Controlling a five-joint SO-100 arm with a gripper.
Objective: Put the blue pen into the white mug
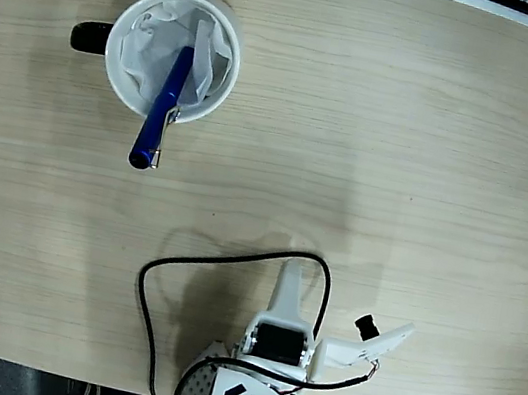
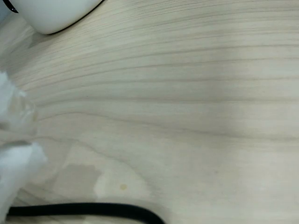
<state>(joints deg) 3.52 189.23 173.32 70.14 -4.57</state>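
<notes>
The pen already leans in the mug, clip end jutting over the rim toward the surface, well apart from the empty, open end effector.

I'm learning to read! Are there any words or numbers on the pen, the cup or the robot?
None can be read.
Blue pen: no writing shows.
White mug: plain, no print visible.
Robot arm: only two slanted black marks near its base, not letters.
White-edged object at the top of the fixed view: cut off, nothing readable.
</notes>
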